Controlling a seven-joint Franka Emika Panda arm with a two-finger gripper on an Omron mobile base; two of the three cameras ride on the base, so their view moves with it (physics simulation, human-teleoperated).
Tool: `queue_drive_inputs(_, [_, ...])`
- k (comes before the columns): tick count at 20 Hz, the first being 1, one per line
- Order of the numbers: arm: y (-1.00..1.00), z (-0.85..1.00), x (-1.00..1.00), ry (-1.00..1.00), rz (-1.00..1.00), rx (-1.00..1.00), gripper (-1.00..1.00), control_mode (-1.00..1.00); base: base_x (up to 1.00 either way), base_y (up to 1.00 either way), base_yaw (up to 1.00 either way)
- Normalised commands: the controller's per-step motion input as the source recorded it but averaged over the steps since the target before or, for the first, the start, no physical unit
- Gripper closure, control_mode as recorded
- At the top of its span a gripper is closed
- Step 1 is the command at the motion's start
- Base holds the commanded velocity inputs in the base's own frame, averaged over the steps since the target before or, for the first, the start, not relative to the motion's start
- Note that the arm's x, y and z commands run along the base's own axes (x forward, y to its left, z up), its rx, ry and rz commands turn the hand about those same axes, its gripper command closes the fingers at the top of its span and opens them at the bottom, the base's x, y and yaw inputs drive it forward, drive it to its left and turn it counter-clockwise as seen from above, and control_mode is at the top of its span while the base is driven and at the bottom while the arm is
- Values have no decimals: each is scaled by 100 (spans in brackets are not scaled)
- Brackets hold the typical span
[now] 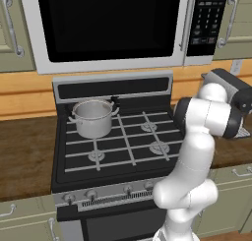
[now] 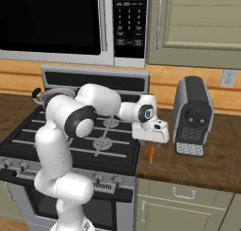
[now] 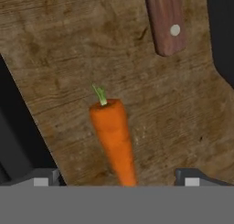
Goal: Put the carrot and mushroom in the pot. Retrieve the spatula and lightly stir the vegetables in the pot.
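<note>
Carrot (image 3: 112, 136) lies on the wooden worktop (image 3: 68, 58). End effector (image 3: 116, 177) hovers over it, jaws spread wide, grasping nothing.

The white arm rises from its base in a stout vertical column, bends at a dark elbow joint and reaches out level to the robot's right. The forearm ends in a rounded wrist with a dark joint face, and from it the hand (image 2: 151, 143) hangs turned downward, low over the table near its front edge. In the hand view the two dark fingertips (image 3: 42, 177) stand far apart at opposite sides of the lower edge, so the jaws are spread wide. Nothing is between them in a grip; neither fingertip is seen touching anything. The hand looks nearly straight down.
</note>
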Motion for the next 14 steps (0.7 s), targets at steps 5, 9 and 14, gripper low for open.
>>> queue_drive_inputs(5, [-20, -35, 31, 2, 8, 4, -100, -100, 0, 0, 0])
queue_drive_inputs(9, [-22, -28, 28, 4, 8, 7, -100, -100, 0, 0, 0])
queue_drive_inputs(14, [-4, -31, 3, 4, 10, 8, -100, -100, 0, 0, 0])
